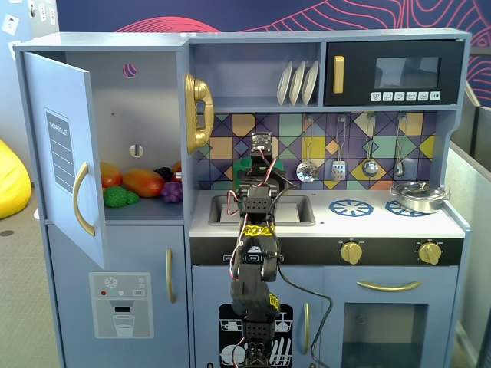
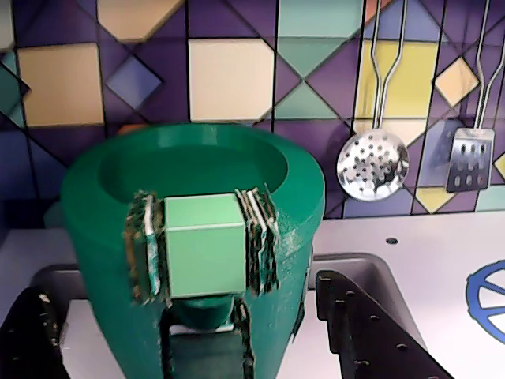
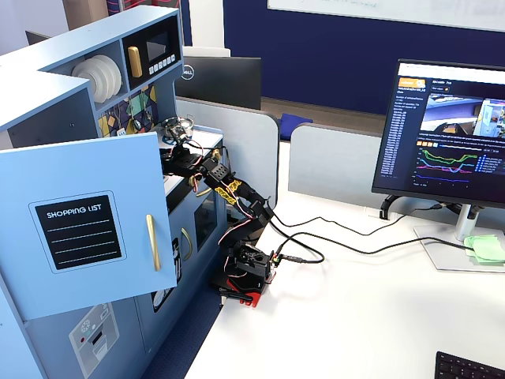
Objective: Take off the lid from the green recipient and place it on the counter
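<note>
The green recipient (image 2: 118, 237) fills the wrist view, upright in the sink (image 2: 371, 268), with a light green block and ribbed strips on its front. Its top shows a round rim around a darker recess (image 2: 189, 170). No knob shows, so I cannot tell whether the lid sits there. My gripper (image 2: 180, 286) is open, with one black finger (image 2: 28, 339) left of the recipient's lower body and the other (image 2: 363, 332) close to its right side. In a fixed view the arm (image 1: 257, 207) hides the recipient. The white counter (image 2: 426, 237) lies to the right.
A slotted spoon (image 2: 372, 164) and a spatula (image 2: 471, 160) hang on the tiled back wall. A blue burner print (image 2: 489, 300) is on the counter, and a silver pot (image 1: 418, 198) stands on the far right burner. The fridge door (image 1: 65, 153) stands open.
</note>
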